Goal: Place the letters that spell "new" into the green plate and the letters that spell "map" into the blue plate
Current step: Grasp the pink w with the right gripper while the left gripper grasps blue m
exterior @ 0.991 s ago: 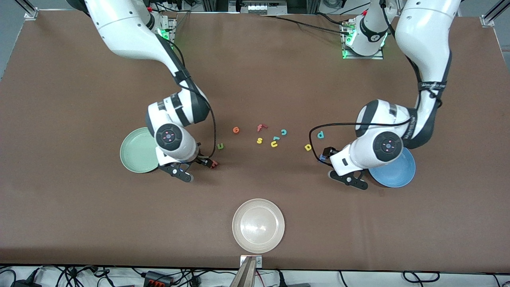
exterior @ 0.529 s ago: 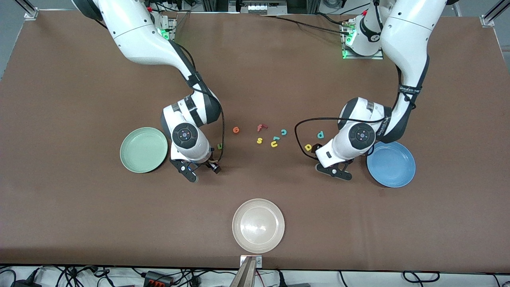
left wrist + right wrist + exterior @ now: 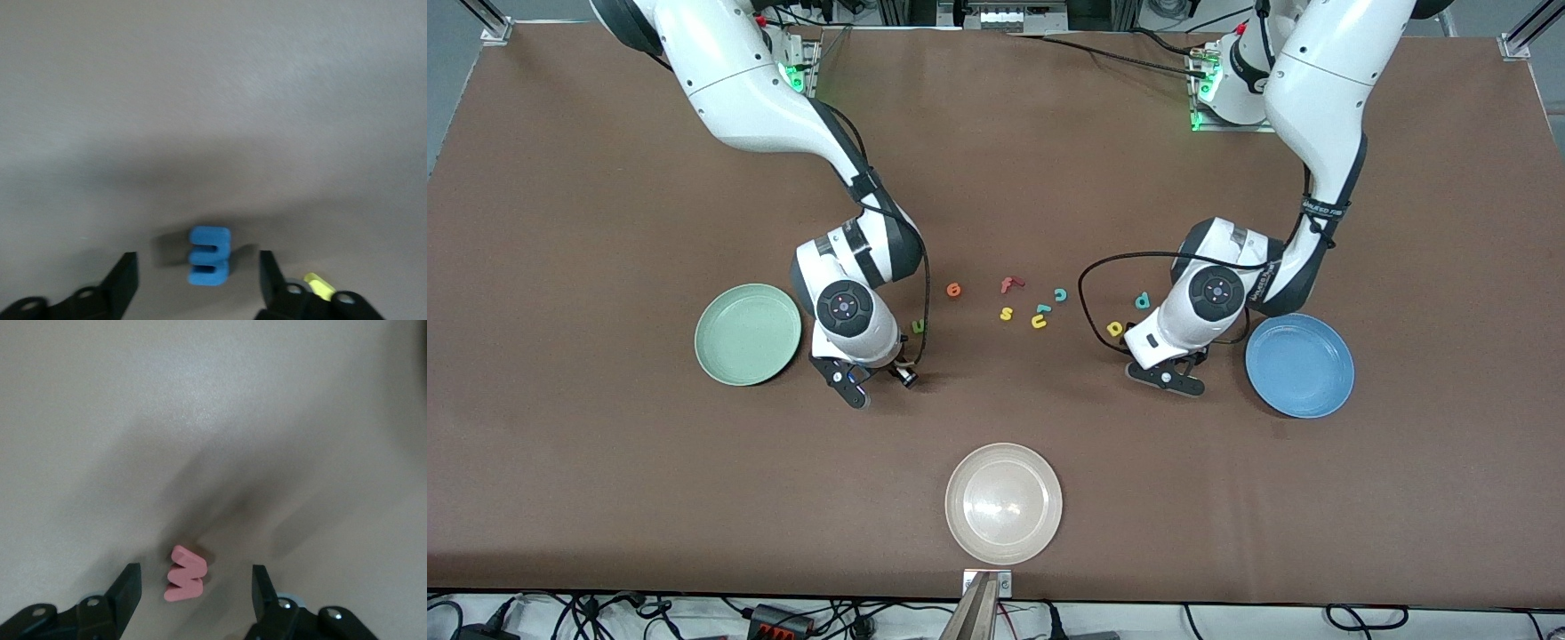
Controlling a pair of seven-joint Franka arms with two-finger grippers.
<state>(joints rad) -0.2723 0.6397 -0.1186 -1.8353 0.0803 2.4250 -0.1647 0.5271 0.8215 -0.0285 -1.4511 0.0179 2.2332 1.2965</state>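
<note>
The blue "m" lies flat on the table between the fingers of my left gripper, which is open with a gap on each side. The pink "w" lies between the fingers of my right gripper, also open and not touching it. In the front view both letters are hidden under the hands. Dark green "n" and orange "e" lie beside the right hand. Yellow "a" and teal "p" lie beside the left hand. The green plate and blue plate hold nothing.
Red "f", yellow "s", yellow "u" and teal "c" sit in a cluster mid-table. A cream-white plate stands nearer the front camera.
Both hands have shifted toward the middle of the table, off the green and blue plates, and come down over the "w" and "m". Their jaws have narrowed.
</note>
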